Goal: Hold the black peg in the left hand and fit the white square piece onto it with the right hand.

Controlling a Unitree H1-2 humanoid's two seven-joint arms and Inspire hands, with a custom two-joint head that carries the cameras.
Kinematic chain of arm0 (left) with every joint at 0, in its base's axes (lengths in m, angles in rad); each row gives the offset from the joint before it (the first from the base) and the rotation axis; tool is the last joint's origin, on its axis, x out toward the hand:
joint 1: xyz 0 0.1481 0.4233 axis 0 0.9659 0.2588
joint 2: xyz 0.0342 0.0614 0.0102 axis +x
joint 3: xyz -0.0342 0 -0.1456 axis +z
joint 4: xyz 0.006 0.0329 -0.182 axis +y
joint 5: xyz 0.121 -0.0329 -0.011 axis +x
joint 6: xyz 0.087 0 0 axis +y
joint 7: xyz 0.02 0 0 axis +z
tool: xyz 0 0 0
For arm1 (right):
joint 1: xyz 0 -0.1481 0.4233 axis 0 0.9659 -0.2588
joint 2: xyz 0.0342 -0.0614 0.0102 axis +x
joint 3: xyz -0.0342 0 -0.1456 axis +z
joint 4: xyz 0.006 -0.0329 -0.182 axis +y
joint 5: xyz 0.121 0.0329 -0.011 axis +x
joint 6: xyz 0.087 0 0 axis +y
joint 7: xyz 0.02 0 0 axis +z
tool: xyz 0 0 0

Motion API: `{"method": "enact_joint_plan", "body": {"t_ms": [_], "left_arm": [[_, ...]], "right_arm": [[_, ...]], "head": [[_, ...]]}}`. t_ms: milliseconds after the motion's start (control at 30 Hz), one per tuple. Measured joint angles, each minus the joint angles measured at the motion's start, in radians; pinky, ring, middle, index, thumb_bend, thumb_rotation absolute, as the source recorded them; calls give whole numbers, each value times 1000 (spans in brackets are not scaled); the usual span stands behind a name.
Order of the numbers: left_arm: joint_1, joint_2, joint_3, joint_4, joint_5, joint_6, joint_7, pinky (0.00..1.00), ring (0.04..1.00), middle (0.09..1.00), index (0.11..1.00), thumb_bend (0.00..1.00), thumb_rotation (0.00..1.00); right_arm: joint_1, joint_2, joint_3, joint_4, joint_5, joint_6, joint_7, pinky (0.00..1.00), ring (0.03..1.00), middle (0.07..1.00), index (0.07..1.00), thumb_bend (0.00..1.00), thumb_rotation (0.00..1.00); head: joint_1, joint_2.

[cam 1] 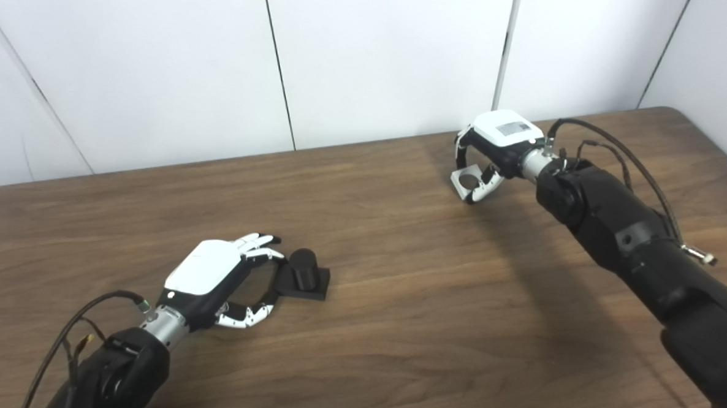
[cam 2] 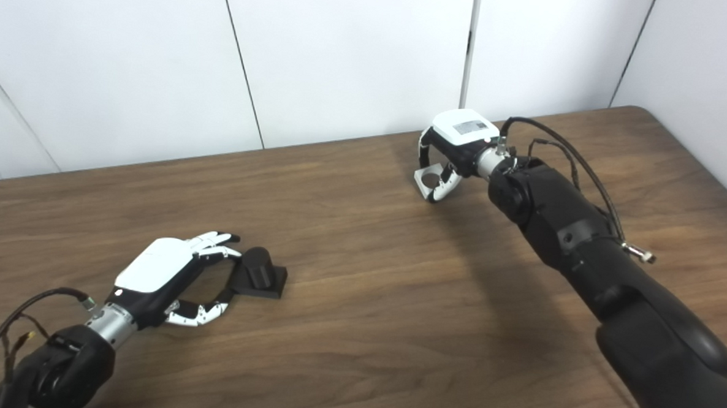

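Observation:
The black peg (cam 1: 304, 275), a short cylinder on a square black base, rests on the wooden table (cam 1: 397, 279) left of centre. My left hand (cam 1: 219, 277) lies just left of it with its fingers spread; the fingertips reach the base's near edge, and the hand holds nothing. Far back on the right, my right hand (cam 1: 494, 151) curls its fingers around the white square piece (cam 1: 467, 179), which has a round hole through it. The piece sits at or just above the tabletop.
White wall panels (cam 1: 376, 57) rise behind the table's far edge. The table's right edge (cam 1: 722, 146) runs close to my right arm (cam 1: 631, 246). Loose cables loop off both forearms.

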Motion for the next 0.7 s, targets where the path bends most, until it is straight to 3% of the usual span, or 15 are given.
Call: {"method": "enact_joint_plan", "body": {"t_ms": [133,300,700], "left_arm": [[-1,-4,1,-1,12,2,0,804,924,919,708,760,283],[2,-22,-1,-24,28,44,-4,815,930,917,709,769,273],[2,-34,-18,-56,45,113,-25,820,939,922,716,750,291]], "right_arm": [[-2,-18,-11,-87,-4,-29,2,844,884,803,483,522,141],[-1,-27,-34,-193,-6,-66,4,888,897,809,484,523,140],[38,-11,-78,-502,42,-67,131,959,947,829,481,518,145]], "head": [[43,3],[89,8],[137,17]]}}
